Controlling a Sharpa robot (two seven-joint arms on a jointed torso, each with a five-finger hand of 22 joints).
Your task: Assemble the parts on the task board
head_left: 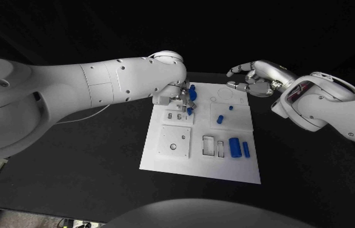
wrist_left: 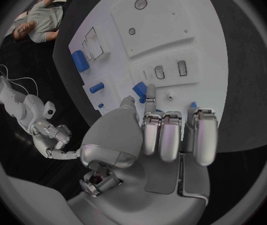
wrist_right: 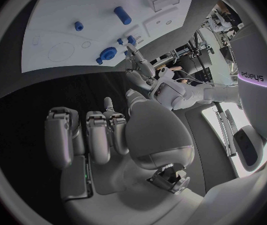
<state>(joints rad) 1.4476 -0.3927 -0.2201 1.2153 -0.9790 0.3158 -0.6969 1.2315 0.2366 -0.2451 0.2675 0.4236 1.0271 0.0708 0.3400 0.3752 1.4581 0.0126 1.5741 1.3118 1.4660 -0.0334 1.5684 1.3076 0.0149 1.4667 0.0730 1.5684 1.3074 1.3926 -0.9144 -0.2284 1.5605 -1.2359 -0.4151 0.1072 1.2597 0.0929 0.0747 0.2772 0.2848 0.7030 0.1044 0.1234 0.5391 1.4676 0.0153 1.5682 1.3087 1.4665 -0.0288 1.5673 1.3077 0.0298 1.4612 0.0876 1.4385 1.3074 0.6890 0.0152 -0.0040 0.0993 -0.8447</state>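
Observation:
The white task board [head_left: 166,158] lies in the middle of the black table. My left hand [head_left: 177,98] reaches down over its far left part. There its thumb and a finger are around a small blue part [wrist_left: 140,91], which stands beside two small slots [wrist_left: 171,70]; the same part [head_left: 189,111] shows in the head view. Another blue part [head_left: 192,91] stands upright just beyond that hand. My right hand [head_left: 251,79] hovers over the board's far right corner, fingers apart, holding nothing. Loose blue parts [head_left: 220,118] [head_left: 231,107] lie mid-board, and two longer ones [head_left: 235,147] [head_left: 246,149] lie near the right edge.
A raised square plate with two round holes [head_left: 175,140] sits on the board's near left, with rectangular cut-outs [head_left: 214,146] beside it. Bare black table [head_left: 89,156] surrounds the board on all sides.

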